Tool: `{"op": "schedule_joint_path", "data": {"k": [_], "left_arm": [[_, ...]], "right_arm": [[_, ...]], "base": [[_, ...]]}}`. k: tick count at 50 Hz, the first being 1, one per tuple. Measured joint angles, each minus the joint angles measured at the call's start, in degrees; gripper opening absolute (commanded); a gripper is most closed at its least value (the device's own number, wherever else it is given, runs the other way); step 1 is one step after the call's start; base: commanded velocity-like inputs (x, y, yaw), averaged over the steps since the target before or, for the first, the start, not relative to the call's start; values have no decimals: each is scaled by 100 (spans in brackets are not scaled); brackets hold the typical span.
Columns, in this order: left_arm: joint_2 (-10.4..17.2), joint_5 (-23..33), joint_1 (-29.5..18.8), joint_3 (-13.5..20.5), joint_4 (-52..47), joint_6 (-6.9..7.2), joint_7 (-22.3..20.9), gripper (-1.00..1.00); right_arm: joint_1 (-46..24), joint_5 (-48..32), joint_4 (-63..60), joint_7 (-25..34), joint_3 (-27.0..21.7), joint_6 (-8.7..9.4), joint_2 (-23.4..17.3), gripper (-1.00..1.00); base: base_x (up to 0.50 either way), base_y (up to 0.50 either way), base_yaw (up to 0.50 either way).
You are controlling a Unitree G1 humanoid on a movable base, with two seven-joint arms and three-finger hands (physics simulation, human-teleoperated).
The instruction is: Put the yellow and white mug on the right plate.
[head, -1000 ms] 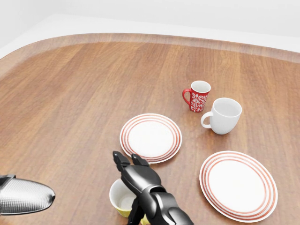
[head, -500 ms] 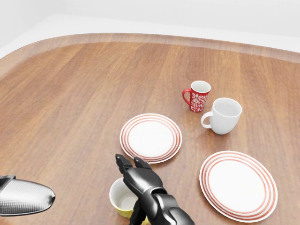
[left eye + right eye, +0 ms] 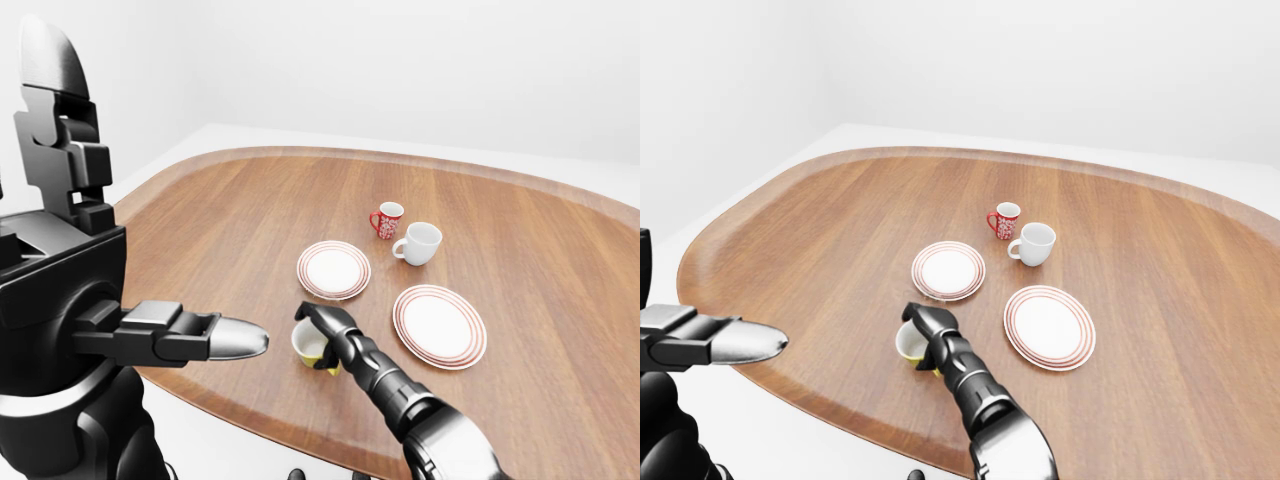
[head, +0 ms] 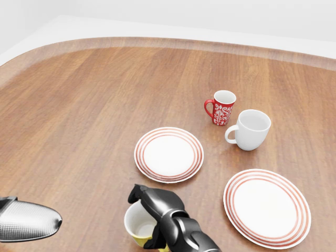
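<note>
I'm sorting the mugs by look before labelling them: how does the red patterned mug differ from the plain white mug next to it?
The red patterned mug is red with a white floral print; the white mug is plain white. The red patterned mug looks narrower and slimmer, the white mug wider and rounder. In the head view the red patterned mug stands higher up and further left, the white mug lower and to the right. Both stand upright on the table, empty, handles pointing left.
</note>
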Motion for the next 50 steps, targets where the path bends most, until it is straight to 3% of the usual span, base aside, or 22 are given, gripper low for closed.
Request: {"op": "schedule_joint_path", "data": {"k": [19,45,50], "left_arm": [[12,-23,-21,34,-18,0,4,100],[37,-107,-52,64,-42,0,60,100],[33,-93,-35,46,-20,0,55,100]], "right_arm": [[43,-19,-97,-13,-2,10,-28,-100],[702,111,-2868,1548,-188,976,-645,-100],[798,70,-3244,1749,-234,1000,-761,-100]], "base": [[0,0,0],[0,0,0],[0,0,0]]}}
